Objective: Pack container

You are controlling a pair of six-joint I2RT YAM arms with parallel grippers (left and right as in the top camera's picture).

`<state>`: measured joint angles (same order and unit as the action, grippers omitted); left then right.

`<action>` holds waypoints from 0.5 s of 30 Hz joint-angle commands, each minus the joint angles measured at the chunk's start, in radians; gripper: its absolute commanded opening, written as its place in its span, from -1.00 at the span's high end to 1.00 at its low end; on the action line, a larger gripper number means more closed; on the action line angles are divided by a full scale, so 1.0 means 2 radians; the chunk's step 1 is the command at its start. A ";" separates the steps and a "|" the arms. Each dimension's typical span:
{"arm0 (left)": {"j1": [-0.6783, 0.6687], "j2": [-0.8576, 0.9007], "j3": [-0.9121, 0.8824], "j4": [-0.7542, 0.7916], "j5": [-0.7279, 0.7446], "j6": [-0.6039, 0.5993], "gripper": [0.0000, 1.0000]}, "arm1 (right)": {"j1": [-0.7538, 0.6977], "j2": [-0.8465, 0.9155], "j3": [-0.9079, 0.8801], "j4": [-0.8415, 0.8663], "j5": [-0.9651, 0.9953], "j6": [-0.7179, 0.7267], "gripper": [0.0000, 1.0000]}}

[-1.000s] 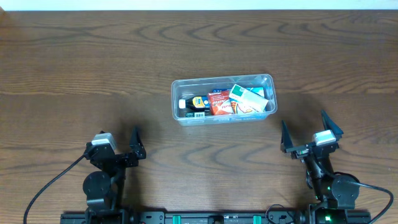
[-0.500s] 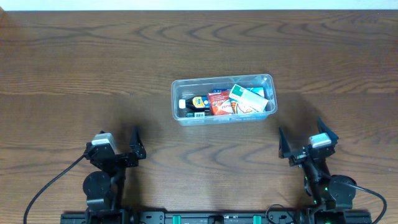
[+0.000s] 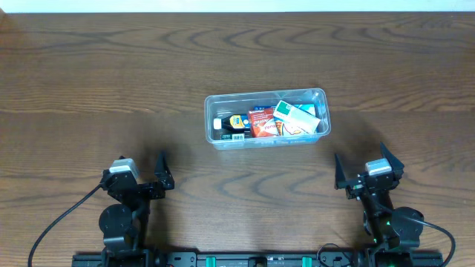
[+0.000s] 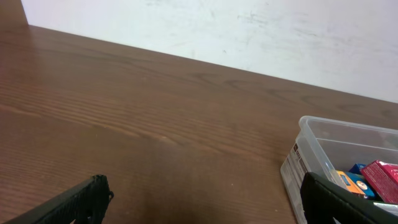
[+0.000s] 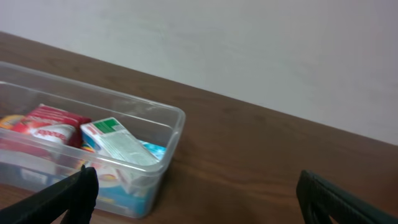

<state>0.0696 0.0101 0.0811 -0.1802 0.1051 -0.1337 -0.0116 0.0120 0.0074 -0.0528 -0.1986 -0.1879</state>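
Overhead view: bright and even, lit from above, no hard edges anywhere. Soft grey shadows smudge the table [image 3: 89, 74] around the container [image 3: 208, 122], heaviest toward its four o'clock. A washed-out pale strip runs along twelve o'clock. There's a faint sheen on the clear plastic, no real glare.

Left wrist view: crisp wood grain, the wall [image 4: 249, 31] bright and flat. The fingers [image 4: 74, 202] of the left gripper [image 4: 202, 190] sit near-black at seven and five o'clock, no detail in them.

Right wrist view: soft all over, the labels inside the tub smeared, and the right gripper [image 5: 193, 190] shows only as dark shapes.
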 commanded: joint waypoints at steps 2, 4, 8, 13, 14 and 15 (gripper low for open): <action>0.002 -0.003 -0.007 -0.018 0.006 0.001 -0.96 | 0.001 -0.003 -0.001 -0.004 0.023 -0.026 -0.99; 0.002 -0.003 -0.007 -0.018 0.006 0.001 -0.96 | 0.001 -0.003 -0.001 -0.004 0.020 -0.026 -0.99; 0.002 -0.003 -0.007 -0.018 0.006 0.001 -0.96 | 0.001 -0.003 -0.001 -0.004 0.020 -0.026 -0.98; 0.002 -0.003 -0.007 -0.018 0.006 0.001 -0.96 | 0.001 -0.003 -0.001 -0.004 0.020 -0.026 -0.99; 0.002 -0.003 -0.007 -0.018 0.006 0.001 -0.96 | 0.001 -0.003 -0.001 -0.004 0.020 -0.026 -0.98; 0.002 -0.003 -0.007 -0.018 0.006 0.001 -0.96 | 0.001 -0.003 -0.001 -0.004 0.020 -0.026 -0.98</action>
<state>0.0696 0.0101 0.0811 -0.1802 0.1055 -0.1337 -0.0116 0.0120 0.0074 -0.0547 -0.1745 -0.2279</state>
